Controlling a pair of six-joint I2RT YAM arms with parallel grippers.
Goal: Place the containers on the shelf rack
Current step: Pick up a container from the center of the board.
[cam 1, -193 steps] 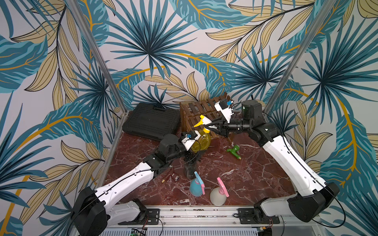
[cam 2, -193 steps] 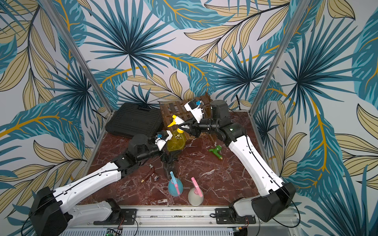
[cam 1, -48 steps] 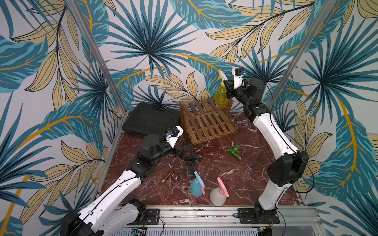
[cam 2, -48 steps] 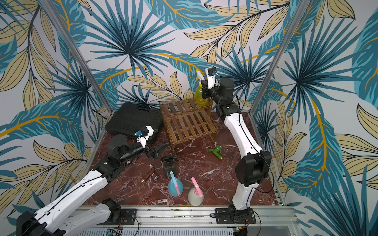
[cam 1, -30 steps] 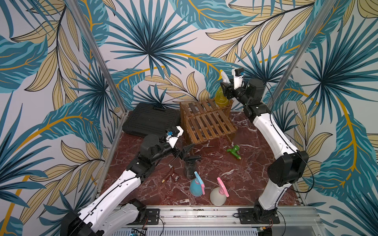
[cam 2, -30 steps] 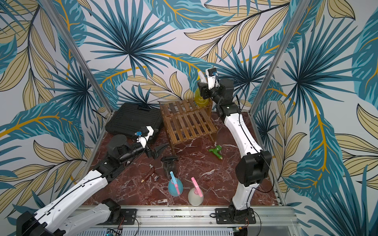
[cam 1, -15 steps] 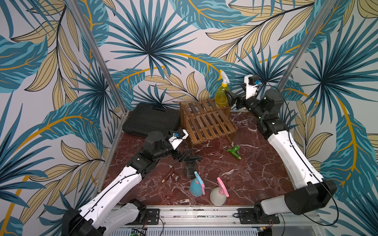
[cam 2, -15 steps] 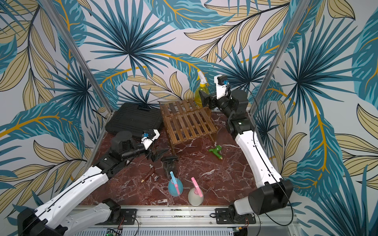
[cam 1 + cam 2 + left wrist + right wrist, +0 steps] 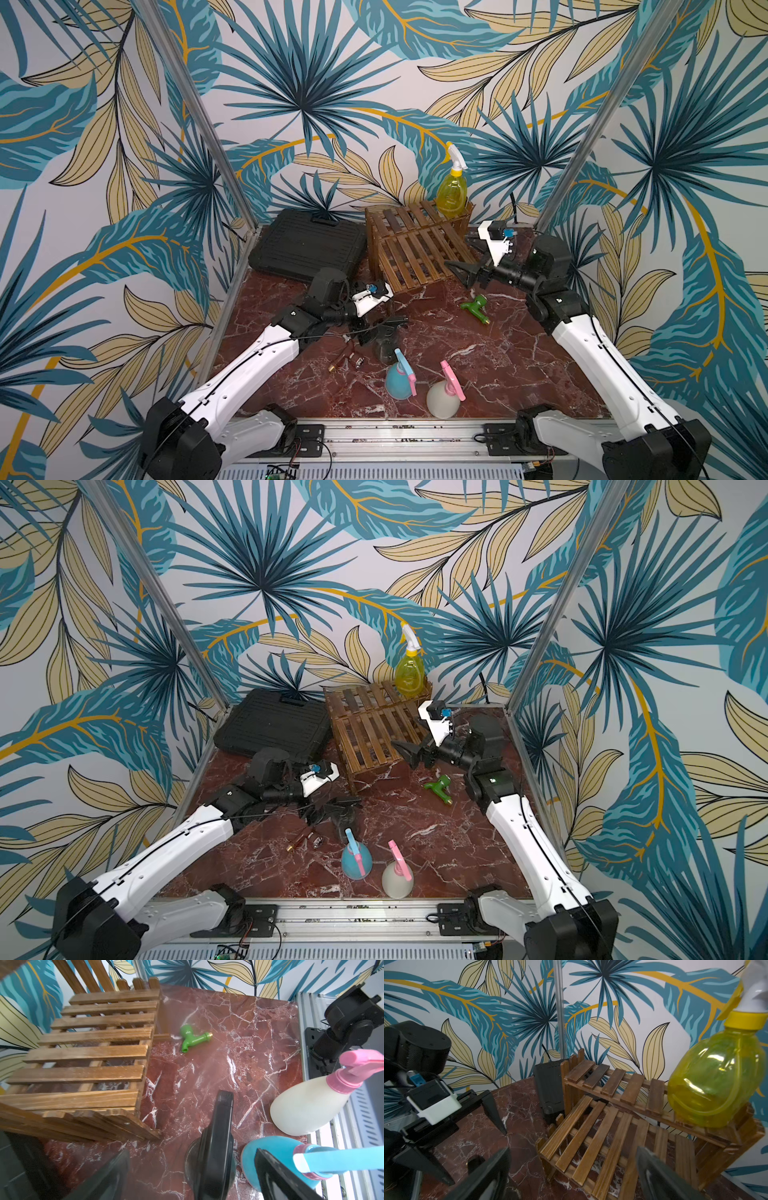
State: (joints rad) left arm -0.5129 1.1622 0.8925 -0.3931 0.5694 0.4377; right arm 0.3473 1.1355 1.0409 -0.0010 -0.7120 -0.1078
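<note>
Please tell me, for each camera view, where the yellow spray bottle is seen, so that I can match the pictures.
Top views: the yellow spray bottle stands upright on the far right corner of the shelf rack's upper step, against the wall.
Left wrist: not in it.
Right wrist: large at the right edge, on the upper step.
Shared landmark: the shelf rack, seen in all four views.

upper step of the shelf rack [image 9: 419, 239] is blocked only at its 3 o'clock end, where the yellow bottle [image 9: 451, 192] stands; the rest of its slats, and the lower step, are bare. black case [image 9: 309, 245] crowds the rack's 9 o'clock side. at 6 o'clock the grey bottle [image 9: 386, 338], blue bottle [image 9: 398, 377] and white bottle [image 9: 444, 397] cluster close together, tight between them. green nozzle [image 9: 477, 308] lies alone at 4 o'clock with bare marble around it.
</note>
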